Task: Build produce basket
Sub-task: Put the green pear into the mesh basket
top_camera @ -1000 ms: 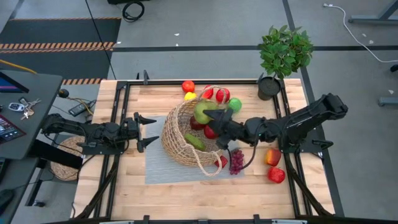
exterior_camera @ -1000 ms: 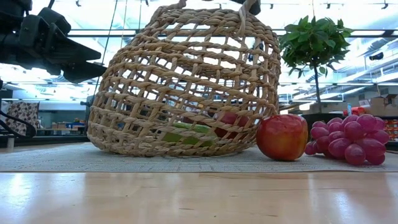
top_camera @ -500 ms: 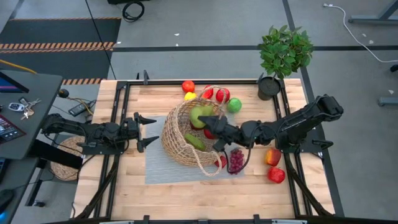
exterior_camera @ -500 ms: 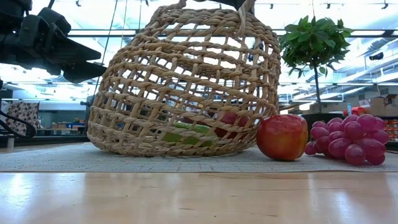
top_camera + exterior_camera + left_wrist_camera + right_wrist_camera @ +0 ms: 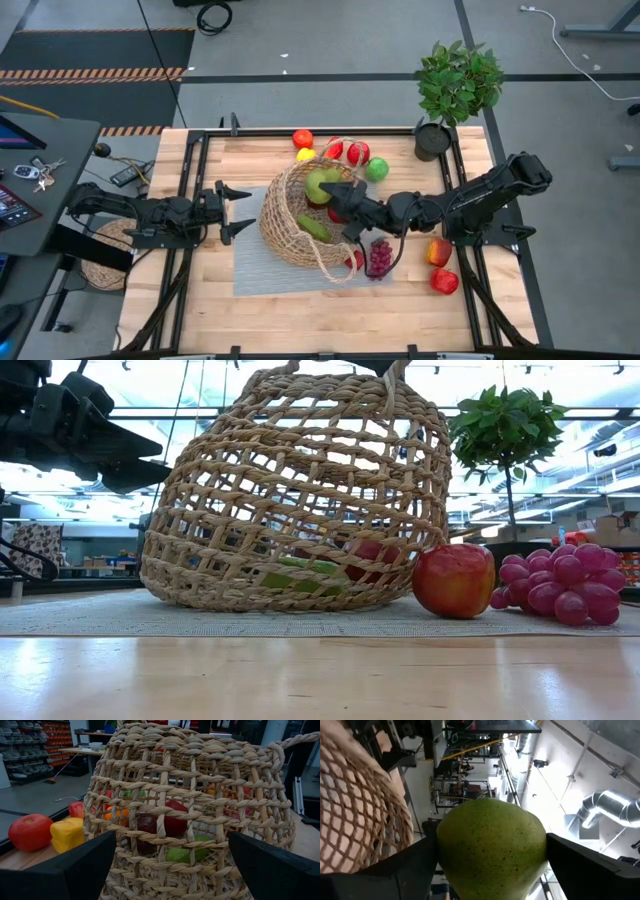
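On the wooden table, the right hand pinches a green pear over the basket (left hand spread).

You have a butcher-block wooden table in a black metal frame, standing on a grey concrete floor. A grey woven placemat lies at about the middle of the table. A potted green plant stands at the far right corner. Hazard-striped black-and-orange floor matting lies beyond the far left. A dark side desk at the left carries keys and a screen. A round woven mat lies on the floor beside the table's left edge. A white cable trails across the floor at far right. Storage shelving with bins lines the room beyond. Overhead you have silver ductwork and bright ceiling light.
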